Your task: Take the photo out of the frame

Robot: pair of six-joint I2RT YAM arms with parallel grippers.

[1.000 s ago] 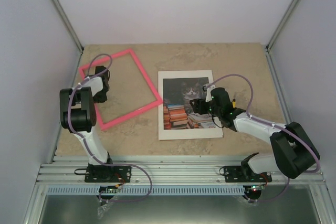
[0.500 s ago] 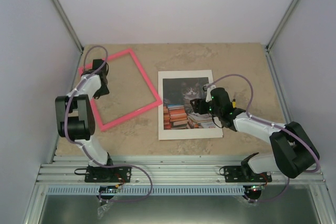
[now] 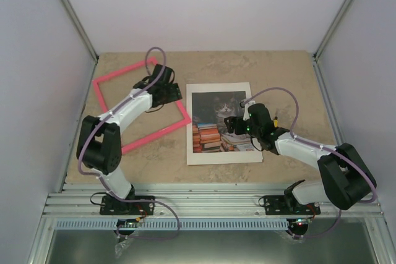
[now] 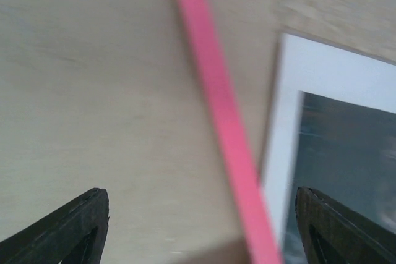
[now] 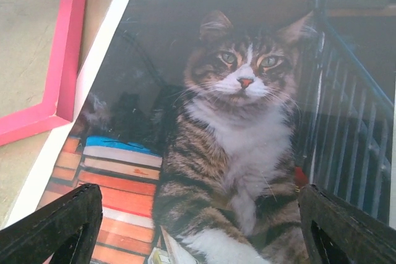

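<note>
The photo [image 3: 219, 146], a cat print with a white border, lies flat on the table right of centre. The frame [image 3: 154, 133], thin and pink with nothing inside it, lies flat to its left, its right corner close to the print's left edge. My left gripper [image 3: 173, 98] is open above the frame's right bar. In the left wrist view the frame [image 4: 216, 109] runs between the open fingers [image 4: 68, 230], with the photo's border [image 4: 281, 128] beside it. My right gripper [image 3: 230, 125] is open low over the print. The right wrist view shows the photo [image 5: 241, 122] and the frame's corner [image 5: 62, 72].
The tan table [image 3: 278, 72] is closed in by white walls at the back and both sides. A metal rail [image 3: 204, 205] holding the arm bases runs along the near edge.
My left arm has swung right, from the frame's left bar to above its right bar next to the photo. The frame, the photo and my right arm have not moved.
</note>
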